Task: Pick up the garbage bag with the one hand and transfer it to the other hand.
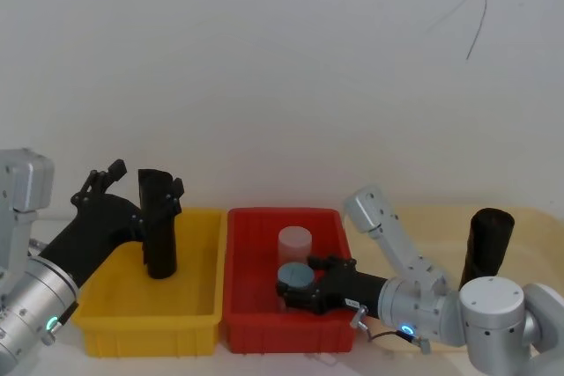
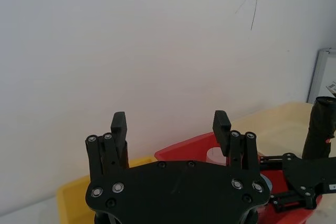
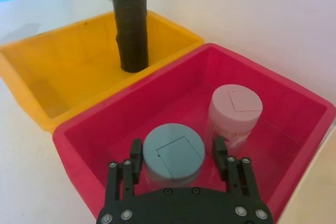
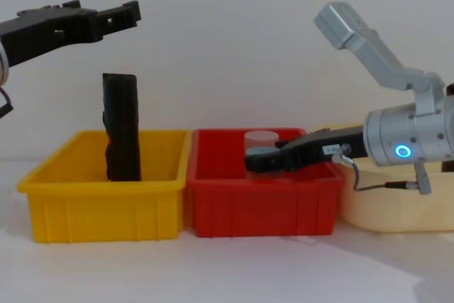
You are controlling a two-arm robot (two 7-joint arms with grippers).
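The garbage bag (image 1: 489,242), a thick black roll, stands upright in the cream bin (image 1: 441,226) at the far right; in the left wrist view the garbage bag (image 2: 319,129) shows a small red mark. My left gripper (image 1: 145,178) is open and empty, held high above the yellow bin (image 4: 99,204), far from the bag; its fingers (image 2: 118,125) are spread wide. My right gripper (image 3: 177,153), the one with a white label, reaches low into the red bin (image 1: 242,323). It is open, with its fingers either side of a blue-lidded jar (image 3: 173,150).
A slimmer black roll (image 1: 159,222) leans upright in the yellow bin under the left gripper. A pink-lidded jar (image 3: 234,106) stands beside the blue-lidded one in the red bin. The three bins sit side by side against a white wall.
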